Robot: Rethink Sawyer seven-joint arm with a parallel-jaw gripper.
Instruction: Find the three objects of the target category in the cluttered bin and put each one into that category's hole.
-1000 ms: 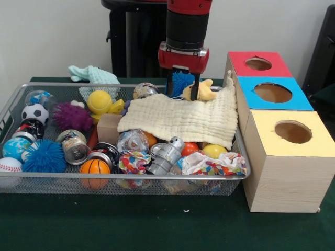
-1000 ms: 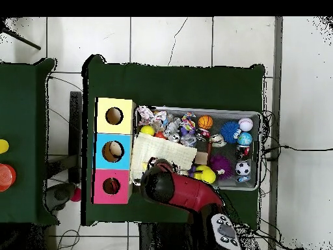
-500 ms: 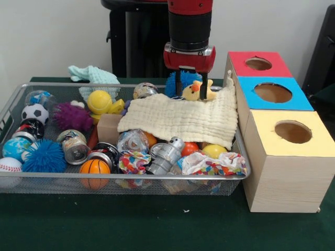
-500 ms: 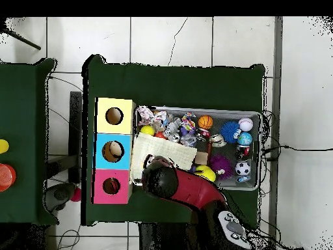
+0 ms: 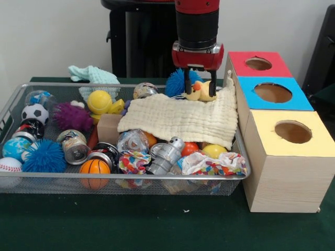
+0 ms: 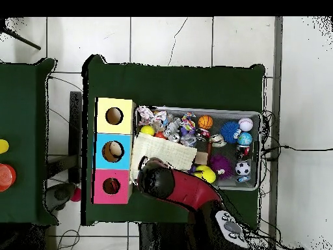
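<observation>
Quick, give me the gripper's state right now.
Gripper: open around the yellow plush toy, at the far edge of the cream cloth.

Your front camera sits low across the tabletop point(image 5: 157, 230), close in, facing the robot: the bin point(image 5: 125, 175) fills the near left, the box point(image 5: 285, 178) the right, and the arm point(image 5: 197, 26) drops in from the top edge. Your overhead camera hangs high, looking straight down, with the robot's base at the bottom, so the box point(image 6: 97, 153) lies left of the bin point(image 6: 257, 117) and floor tiles point(image 6: 169, 39) surround the tabletop point(image 6: 175, 84). Both views share bin, box and arm point(image 6: 185, 189).
</observation>
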